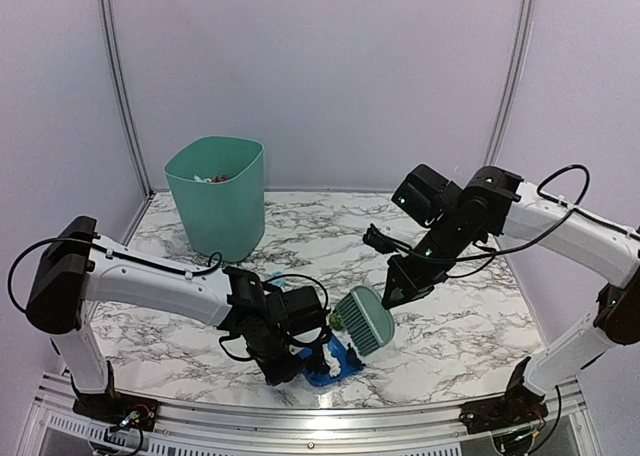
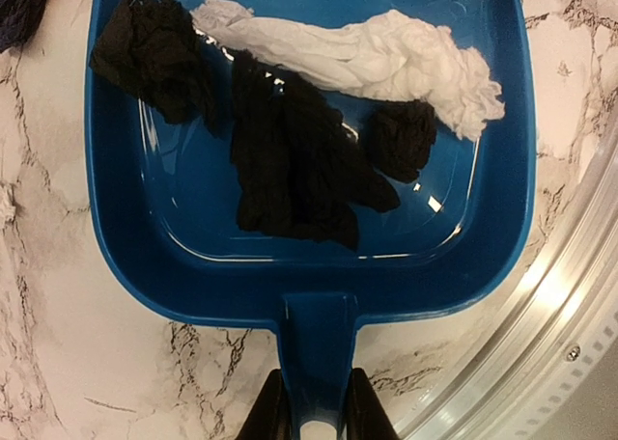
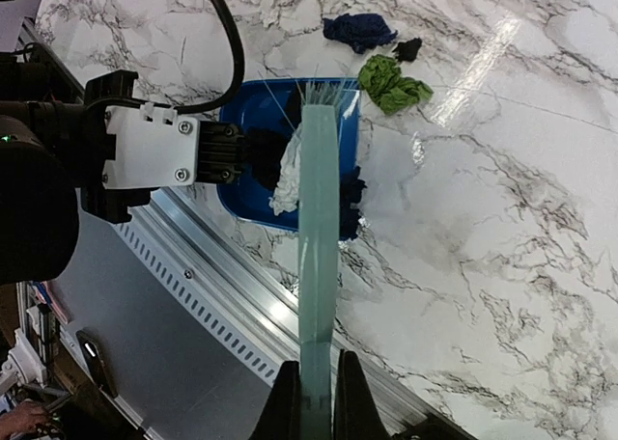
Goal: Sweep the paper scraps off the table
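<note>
Sweeping underway: left gripper (image 2: 311,413) grips dustpan (image 2: 126,237), right gripper (image 3: 314,398) grips brush (image 3: 319,228); upper-centre green scrap (image 3: 391,81) probably goes in next.

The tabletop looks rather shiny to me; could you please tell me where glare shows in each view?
Right wrist view: a bright streak crosses the table at upper right. Left wrist view: small highlights on the dustpan floor, strong shine on the metal rail. Top view: a bright spot at the table's front edge, just below the dustpan.
</note>
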